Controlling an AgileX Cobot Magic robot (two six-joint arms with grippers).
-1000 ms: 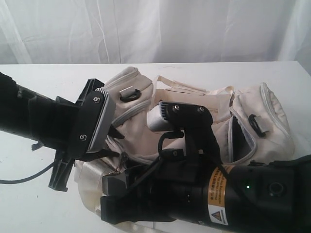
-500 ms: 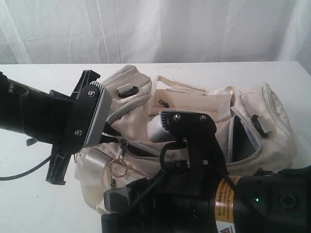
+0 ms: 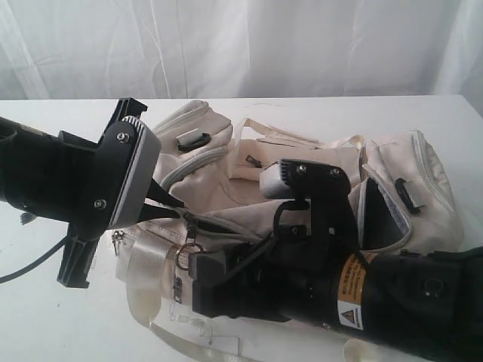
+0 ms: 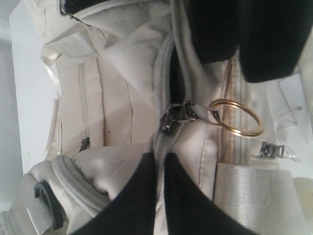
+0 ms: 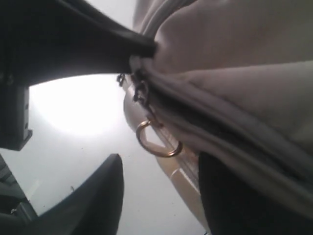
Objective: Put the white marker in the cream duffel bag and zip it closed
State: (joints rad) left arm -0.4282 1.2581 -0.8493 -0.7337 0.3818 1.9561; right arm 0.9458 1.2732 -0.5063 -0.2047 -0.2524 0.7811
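The cream duffel bag (image 3: 219,170) lies across the table. My left gripper (image 3: 179,207) is shut on the grey zip edge (image 4: 160,147) at the bag's end, just short of the zip slider (image 4: 176,115) and its gold ring (image 4: 235,117). Beyond the slider the zip gapes dark. My right gripper (image 3: 198,280) is low at the bag's front. In the right wrist view it (image 5: 161,196) stands open, one finger against the bag fabric (image 5: 234,58), with the gold ring (image 5: 156,145) just ahead. The white marker is out of view.
The white table (image 3: 45,324) has a white curtain (image 3: 241,45) behind it. A side pocket (image 3: 381,215) at the bag's right end hangs open. Cream webbing strap (image 3: 147,268) trails at the bag's front left. A black cable (image 3: 30,268) runs under the left arm.
My left gripper has shut on the bag's zip edge and lifted a little, pulling that end with it. The ring has come into sight. The right arm has shifted right.
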